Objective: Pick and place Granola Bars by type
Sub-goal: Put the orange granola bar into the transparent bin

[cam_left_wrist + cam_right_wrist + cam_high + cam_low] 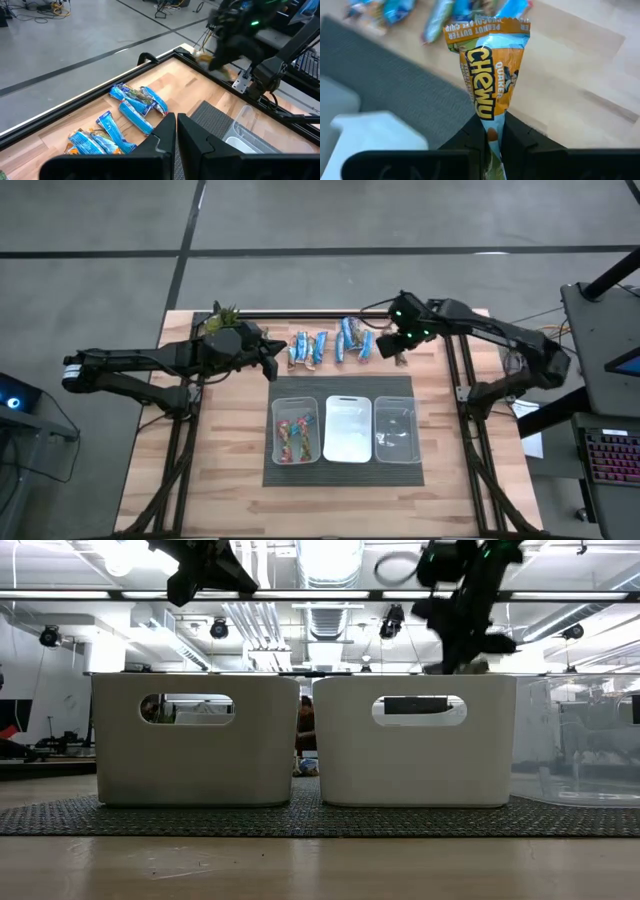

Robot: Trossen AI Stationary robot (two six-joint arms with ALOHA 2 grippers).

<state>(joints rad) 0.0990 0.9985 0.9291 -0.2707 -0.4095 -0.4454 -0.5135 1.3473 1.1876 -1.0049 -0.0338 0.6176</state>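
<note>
Several blue-wrapped Granola Bars (pixel 330 346) lie in a row on the wood at the far side of the table, seen also in the left wrist view as Granola Bars (pixel 132 107). My right gripper (pixel 400 352) hangs above the table just right of that row, shut on an orange-tan bar (pixel 492 70). My left gripper (pixel 176 125) is shut on nothing and hovers left of the row, near the plant (pixel 225 313). The left bin (pixel 296 430) holds several colourful bars. My right gripper pinches the orange-tan bar near its middle between its two fingers. The fingers point steeply down and lie across the bar. The bar is held roughly level at their tips, its ends sticking out on both sides, clear of the wood and the mat.
Three bins stand side by side on a dark mat (pixel 340 386): the left one, a white middle bin (pixel 348 430) and a clear right bin (pixel 397 430). Black frame rails (pixel 452 380) run along both sides of the table. Bare wood lies near the front edge.
</note>
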